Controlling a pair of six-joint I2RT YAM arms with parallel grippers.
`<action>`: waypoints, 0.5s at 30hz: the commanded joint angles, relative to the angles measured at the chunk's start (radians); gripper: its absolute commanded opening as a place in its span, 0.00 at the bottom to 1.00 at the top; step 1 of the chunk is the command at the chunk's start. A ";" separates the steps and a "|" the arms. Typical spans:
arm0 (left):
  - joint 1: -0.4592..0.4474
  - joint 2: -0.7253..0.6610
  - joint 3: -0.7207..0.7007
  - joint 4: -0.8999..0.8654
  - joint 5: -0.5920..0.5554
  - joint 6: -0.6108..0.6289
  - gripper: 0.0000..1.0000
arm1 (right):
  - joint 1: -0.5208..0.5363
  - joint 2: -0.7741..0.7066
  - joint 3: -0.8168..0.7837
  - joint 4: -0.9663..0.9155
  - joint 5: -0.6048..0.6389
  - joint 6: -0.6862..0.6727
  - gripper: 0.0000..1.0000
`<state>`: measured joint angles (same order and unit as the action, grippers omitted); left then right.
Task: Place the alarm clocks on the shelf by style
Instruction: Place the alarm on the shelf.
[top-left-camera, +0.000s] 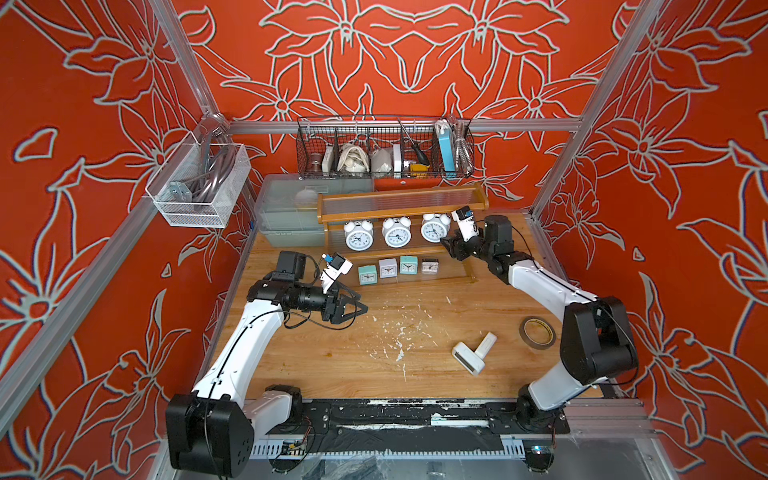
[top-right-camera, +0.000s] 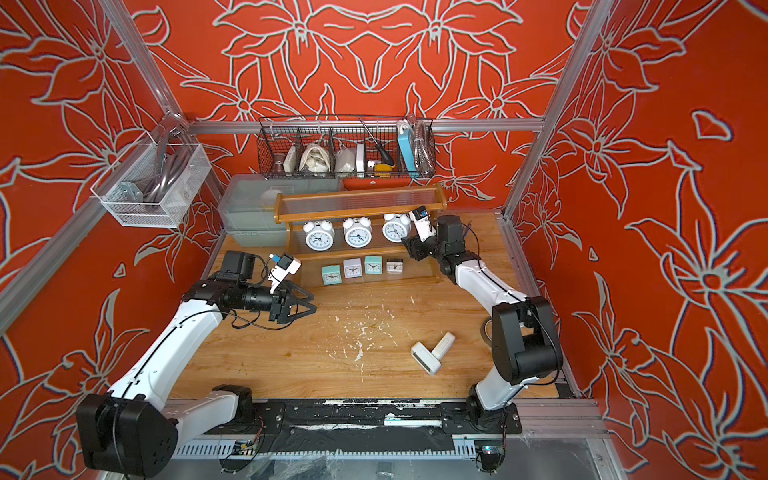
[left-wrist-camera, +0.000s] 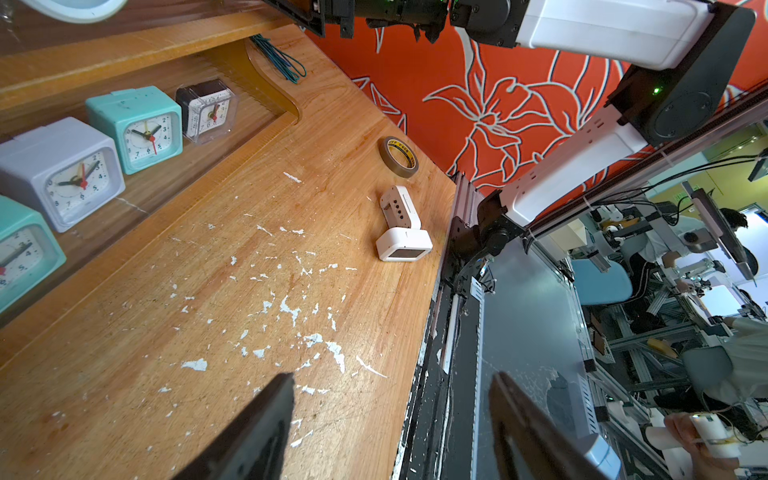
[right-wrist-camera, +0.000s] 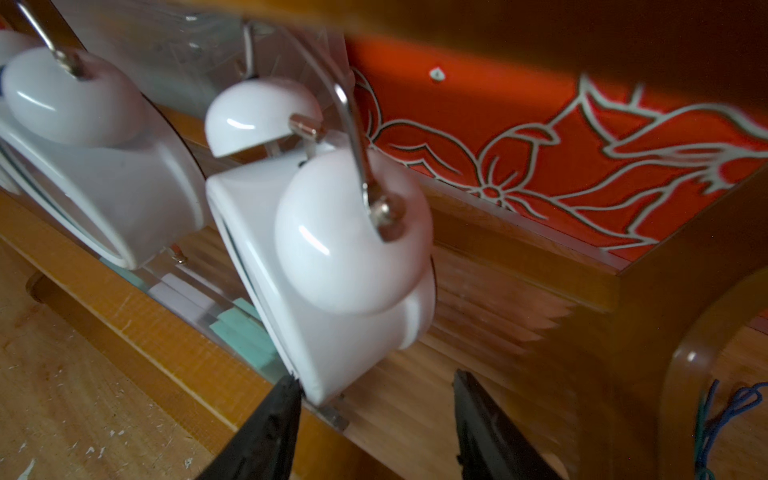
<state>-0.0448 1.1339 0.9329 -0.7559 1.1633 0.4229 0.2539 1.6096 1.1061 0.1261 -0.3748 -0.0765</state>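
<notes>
1. The top tier of the shelf (top-left-camera: 395, 212) is bare end to end.
2. On the middle tier, three twin-bell clocks (top-left-camera: 397, 232) stand with narrow gaps between them. The right gripper (top-left-camera: 449, 245), jaws apart, fills the right end.
3. On the bottom tier, four square clocks (top-left-camera: 387, 268) bunch mid-tier, and its right end is free.
4. The table (top-left-camera: 316, 365) is open at its centre and front left.
5. Near the right edge, two touching digital clocks (top-left-camera: 467, 359) and a tape roll (top-left-camera: 537, 332) lie beside the right arm.

Left fingers (left-wrist-camera: 257, 432) spread wide; right fingers (right-wrist-camera: 266, 428) (reaching far forward) parted.
</notes>
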 joint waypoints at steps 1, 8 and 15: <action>0.008 -0.020 -0.010 -0.017 0.013 0.014 0.74 | -0.002 0.006 0.027 -0.057 0.070 0.029 0.60; 0.010 -0.022 -0.010 -0.019 0.014 0.014 0.74 | -0.002 0.008 0.034 -0.063 0.084 0.055 0.53; 0.010 -0.025 -0.010 -0.019 0.014 0.015 0.74 | -0.001 -0.030 0.038 -0.121 0.032 0.097 0.53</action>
<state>-0.0448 1.1309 0.9329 -0.7616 1.1637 0.4232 0.2539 1.6028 1.1210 0.0998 -0.3382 -0.0349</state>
